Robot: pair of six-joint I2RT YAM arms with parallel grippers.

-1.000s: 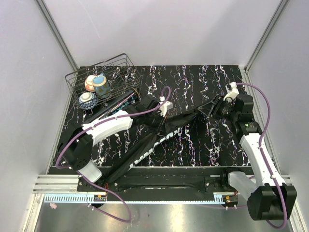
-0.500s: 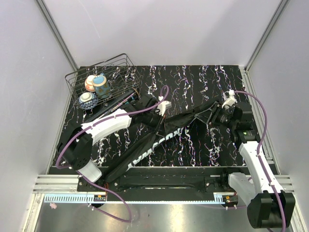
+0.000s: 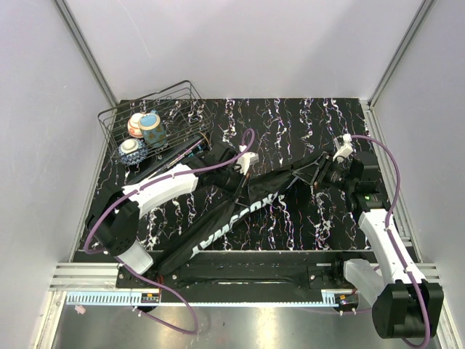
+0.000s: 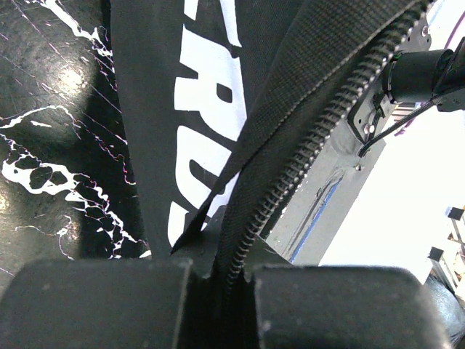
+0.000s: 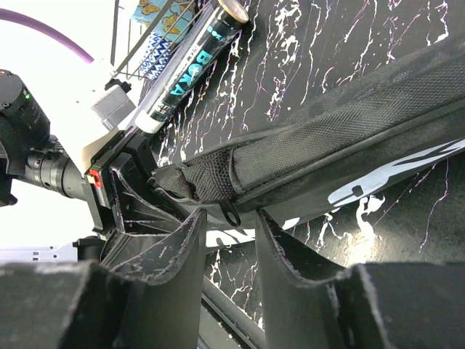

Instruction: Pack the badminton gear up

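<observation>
The black CROSSWAY bag [image 3: 218,229] lies slantwise across the table, one end towards the far right. My left gripper [image 3: 242,186] is shut on the bag's zipper edge [image 4: 290,153], which runs up out of the jaws. My right gripper [image 5: 229,222] is at the bag's far end [image 3: 301,173], open. The small zipper pull [image 5: 233,213] hangs between its fingers [image 5: 182,247] and touches neither. A long black tube [image 5: 190,64] lies beside the basket, also visible from above [image 3: 178,155].
A black wire basket [image 3: 116,120] with three patterned bowls [image 3: 142,131] stands at the far left corner. Purple cables loop over both arms. Grey walls close in the table on three sides.
My right gripper has come down and to the left onto the bag's far end, and its jaws have narrowed around the zipper pull. The left gripper keeps its hold.
</observation>
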